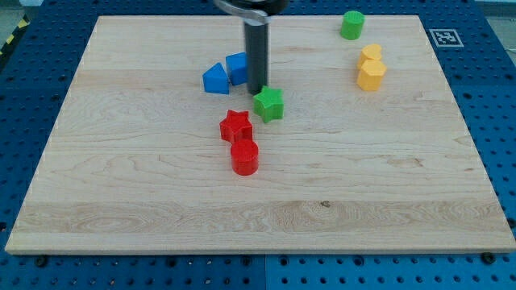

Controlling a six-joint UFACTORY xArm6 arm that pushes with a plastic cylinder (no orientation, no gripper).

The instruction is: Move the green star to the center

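The wooden board (121,193) is filling nearly the whole view, lying flat on a blue pegboard bench (24,97), and it is giving my rod one level surface to slide along. The dark rod (256,48) is coming down from twelve o'clock, standing upright, and my tip (257,91) is sitting at the green star's ten o'clock, touching it or just short of touching; I cannot tell which. There is no pincer here to open or close, only this bare rod end, and it is holding nothing; at most it is pressing against that one block. The green star (269,105) is lying a little toward twelve o'clock from the board's middle, so I am judging the task nearly done, with a short shove toward five or six o'clock still wanted, and my tip is placed on the far side of the star for that reason. Two blue blocks, a wedge-like one (214,80) and a squarer one (237,68), are sitting touching each other just at my tip's nine o'clock. The red star (236,126) and the red cylinder (244,158) are standing at the green star's seven o'clock, close to the likely path, so a push angled too far that way risks knocking them. Two yellow blocks (372,69) are huddling at two o'clock, and a green cylinder (351,25) is standing near the board's one o'clock edge, both well apart from the work.
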